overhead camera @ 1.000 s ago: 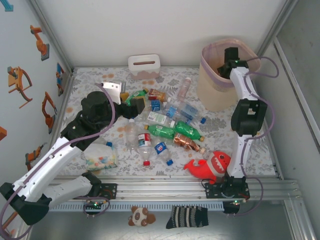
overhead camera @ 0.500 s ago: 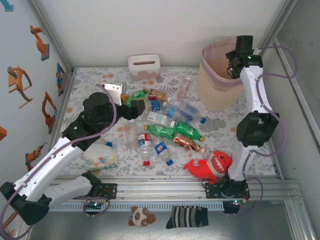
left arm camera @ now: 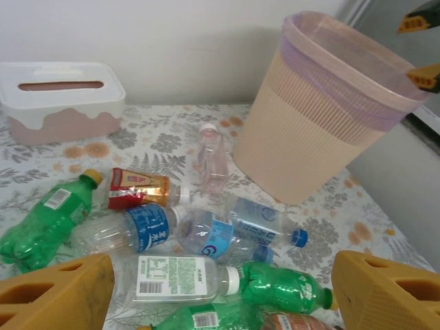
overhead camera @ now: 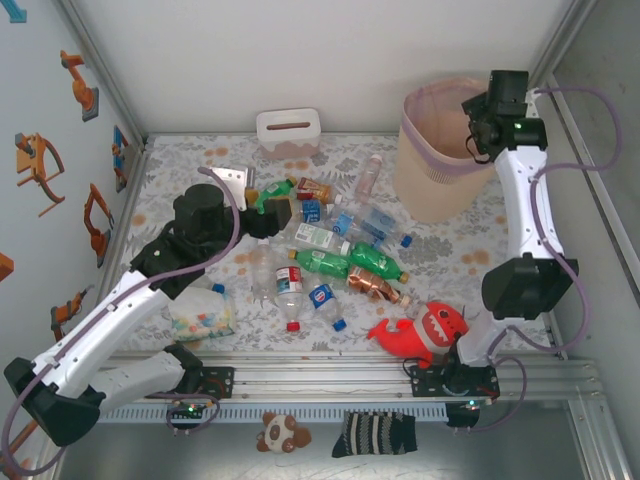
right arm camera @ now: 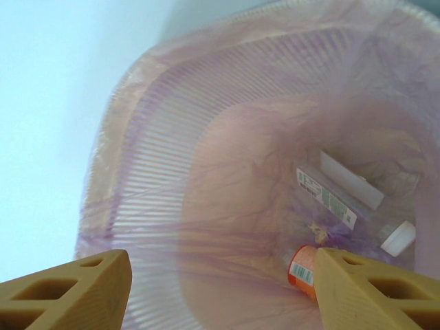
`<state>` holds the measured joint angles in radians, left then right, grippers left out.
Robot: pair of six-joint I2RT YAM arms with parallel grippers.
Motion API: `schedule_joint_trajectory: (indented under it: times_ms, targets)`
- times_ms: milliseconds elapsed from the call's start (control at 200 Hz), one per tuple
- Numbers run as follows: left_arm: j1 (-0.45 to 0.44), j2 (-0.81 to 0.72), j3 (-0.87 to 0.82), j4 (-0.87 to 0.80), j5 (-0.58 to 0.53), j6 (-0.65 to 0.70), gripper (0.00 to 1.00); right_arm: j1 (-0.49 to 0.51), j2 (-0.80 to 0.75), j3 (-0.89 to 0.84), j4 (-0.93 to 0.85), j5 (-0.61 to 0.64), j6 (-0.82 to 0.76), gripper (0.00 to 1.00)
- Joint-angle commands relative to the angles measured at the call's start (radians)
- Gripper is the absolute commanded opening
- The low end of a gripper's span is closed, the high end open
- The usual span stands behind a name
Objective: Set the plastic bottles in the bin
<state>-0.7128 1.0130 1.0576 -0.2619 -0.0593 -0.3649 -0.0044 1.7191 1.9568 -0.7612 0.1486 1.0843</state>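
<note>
Top external view: a floral-patterned table (overhead camera: 450, 255) with a loose heap of plastic bottles (overhead camera: 330, 245) lying on their sides in the middle, clear, green and copper-brown. The cream bin (overhead camera: 425, 180) with a pink liner stands upright at the far right, apart from the heap. The left gripper (overhead camera: 268, 213) hovers at the heap's left edge. The right gripper (overhead camera: 478, 128) hangs over the bin's mouth.

Left wrist view: the left gripper (left arm camera: 223, 282) has its yellow fingers (left arm camera: 58, 292) spread wide with nothing between them, above a green bottle (left arm camera: 285, 285) and a clear labelled one (left arm camera: 179, 275).

Right wrist view: the right gripper (right arm camera: 220, 275) is likewise released and empty, looking down into the bin (right arm camera: 172, 172). A few bottles (right arm camera: 326, 196) lie at its bottom.

A white slotted box (overhead camera: 288, 130) sits at the back; a red plush shark (overhead camera: 420, 330) lies near the front.
</note>
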Motion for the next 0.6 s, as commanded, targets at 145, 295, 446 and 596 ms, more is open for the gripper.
schedule_joint_trajectory:
  times_ms: [145, 295, 446, 596]
  targets:
    - [0.036, 0.046, 0.016, -0.138, -0.131, -0.048, 0.83, -0.008, -0.209, -0.178, 0.155, -0.066, -0.171, 0.66]
    - [0.09, 0.089, 0.03, -0.227, -0.102, -0.083, 0.83, -0.008, -0.29, -0.261, 0.148, -0.076, -0.27, 0.64]
    - [0.13, 0.128, 0.017, -0.285, -0.045, -0.128, 0.82, -0.009, -0.367, -0.358, 0.13, -0.056, -0.339, 0.64]
    - [0.146, 0.177, -0.009, -0.323, -0.003, -0.164, 0.82, -0.008, -0.425, -0.449, 0.106, -0.039, -0.369, 0.64]
